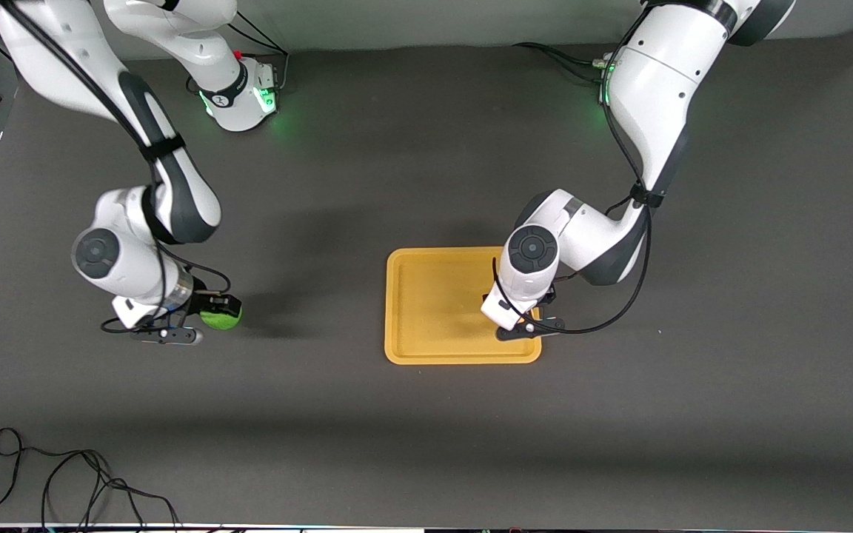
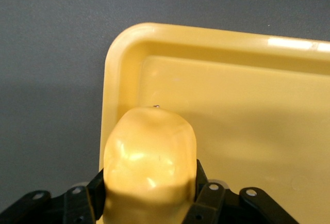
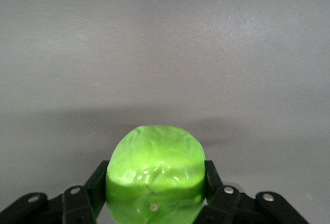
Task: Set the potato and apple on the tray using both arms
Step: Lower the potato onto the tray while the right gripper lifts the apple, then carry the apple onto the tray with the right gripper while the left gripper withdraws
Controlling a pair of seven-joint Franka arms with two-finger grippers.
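Note:
My left gripper is shut on the yellow-tan potato and holds it over the corner of the orange-yellow tray nearest the left arm's end and the front camera. The tray also shows in the left wrist view. In the front view the potato is hidden under the left hand. My right gripper is shut on the bright green apple low over the bare table toward the right arm's end, well apart from the tray. The apple fills the jaws in the right wrist view.
The dark grey table lies all round the tray. A loose black cable lies near the table's front edge at the right arm's end. The two arm bases stand along the edge farthest from the front camera.

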